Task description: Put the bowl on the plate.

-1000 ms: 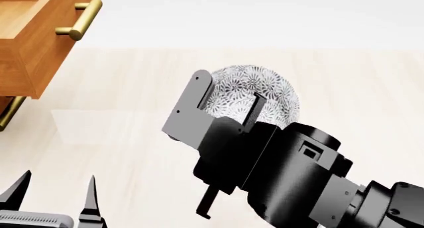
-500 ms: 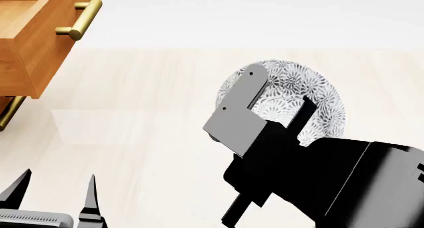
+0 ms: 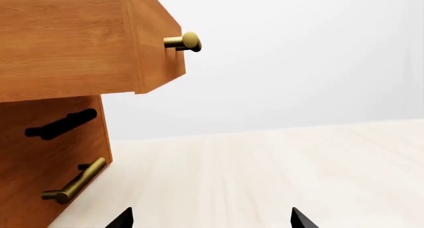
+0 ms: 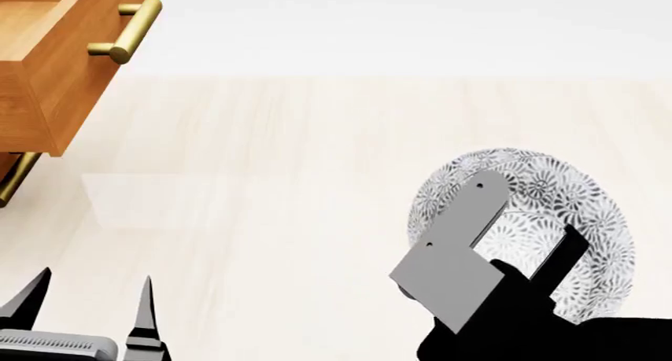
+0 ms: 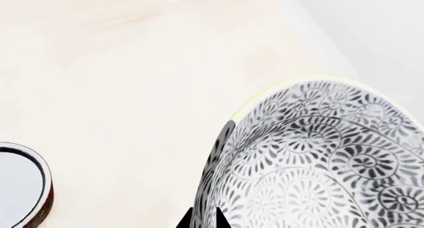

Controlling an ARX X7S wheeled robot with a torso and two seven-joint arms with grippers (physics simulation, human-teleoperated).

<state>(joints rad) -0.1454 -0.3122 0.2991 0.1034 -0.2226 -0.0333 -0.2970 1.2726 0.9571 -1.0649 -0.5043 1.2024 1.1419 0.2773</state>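
Observation:
The bowl (image 4: pixel 546 204), white with a dense grey-black floral pattern, hangs tilted above the pale tabletop at the lower right of the head view. My right gripper (image 4: pixel 525 215) is shut on its wall, the grey finger (image 4: pixel 462 243) on one side and the black finger (image 4: pixel 562 255) on the other. The right wrist view shows the bowl (image 5: pixel 318 158) with its pale rim pinched by my right gripper (image 5: pixel 204 219). My left gripper (image 4: pixel 93 298) stands open and empty at the lower left; the left wrist view shows this left gripper (image 3: pixel 212 219) with its tips wide apart. The plate is partly in view at the lower left of the right wrist view.
A wooden cabinet (image 4: pixel 53 70) with an open drawer and brass handles (image 4: pixel 131 29) stands at the far left, also seen close as the cabinet (image 3: pixel 59 89). The plate, white with a dark red edge (image 5: pixel 23 183), sits on the table beside the held bowl.
My right gripper has carried the bowl to the right and nearer to me in the head view. The left gripper has not moved.

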